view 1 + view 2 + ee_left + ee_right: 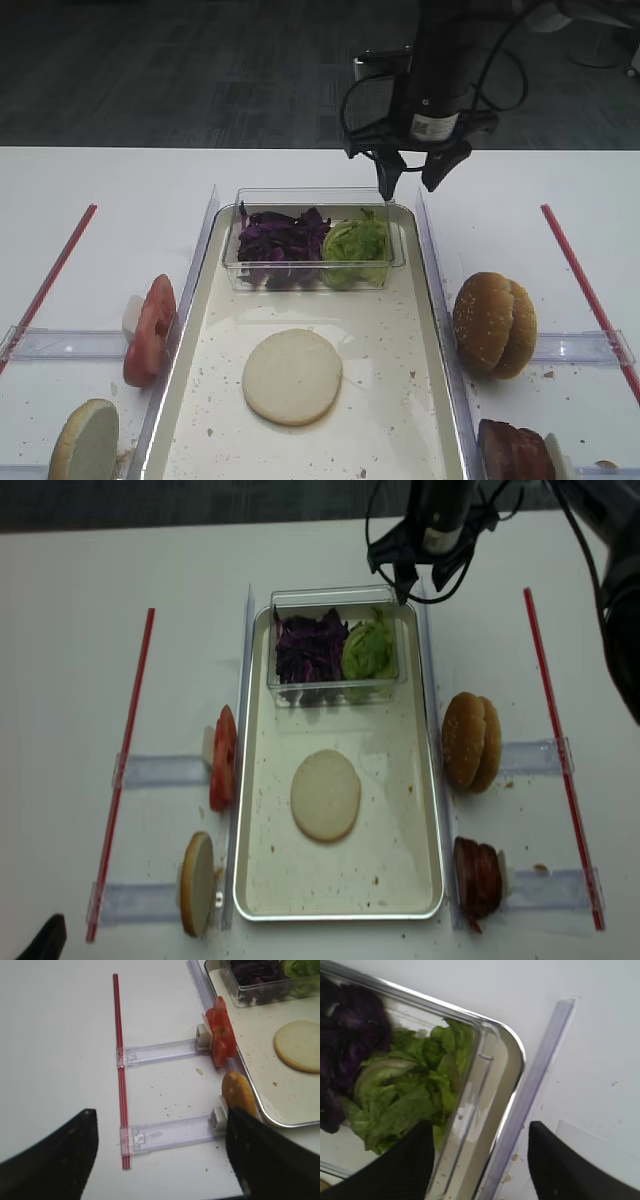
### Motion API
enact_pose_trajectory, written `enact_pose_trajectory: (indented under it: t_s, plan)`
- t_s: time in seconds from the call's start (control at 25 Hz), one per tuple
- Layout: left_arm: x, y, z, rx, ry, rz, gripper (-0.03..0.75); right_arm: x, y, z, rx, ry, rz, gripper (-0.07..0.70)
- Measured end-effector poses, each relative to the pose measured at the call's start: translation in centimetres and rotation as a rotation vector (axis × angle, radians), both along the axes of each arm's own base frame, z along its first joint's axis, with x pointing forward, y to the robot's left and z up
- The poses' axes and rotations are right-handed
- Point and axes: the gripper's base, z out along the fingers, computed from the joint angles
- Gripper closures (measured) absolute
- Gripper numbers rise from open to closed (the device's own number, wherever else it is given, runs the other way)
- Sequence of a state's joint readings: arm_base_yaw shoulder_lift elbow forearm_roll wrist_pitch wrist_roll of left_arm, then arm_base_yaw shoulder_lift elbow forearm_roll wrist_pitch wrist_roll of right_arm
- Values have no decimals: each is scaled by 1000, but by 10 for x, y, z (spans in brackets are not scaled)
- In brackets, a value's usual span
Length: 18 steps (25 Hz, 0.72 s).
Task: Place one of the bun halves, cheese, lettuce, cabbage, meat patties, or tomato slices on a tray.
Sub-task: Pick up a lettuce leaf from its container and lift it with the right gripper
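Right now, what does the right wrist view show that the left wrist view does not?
Only the right wrist view shows the open right gripper above the tray corner.

Only the left wrist view shows the tomato slices, a bun half standing on edge, the flat bun half on the tray, and the red strip.

Both show the lettuce and purple cabbage.

A white table (110, 190) fills most of the room in sight. Past its far edge, toward twelve o'clock, lies dark grey carpeted floor (180, 70). Even, soft overhead light leaves only faint shadows on the tabletop.
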<state>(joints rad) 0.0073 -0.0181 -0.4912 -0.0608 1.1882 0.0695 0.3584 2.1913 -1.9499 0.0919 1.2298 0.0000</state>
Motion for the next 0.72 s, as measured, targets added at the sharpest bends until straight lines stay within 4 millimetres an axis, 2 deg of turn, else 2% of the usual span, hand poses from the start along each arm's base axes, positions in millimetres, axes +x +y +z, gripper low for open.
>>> enact_pose_trajectory:
  t_s: [0.44,0.72]
  plan:
    - [0,0,0,0,0,2,224,-17,48,-13,-2,26,106,185]
    - [0,0,0,0,0,4,224,-22,61,-19,-5,35,135,185]
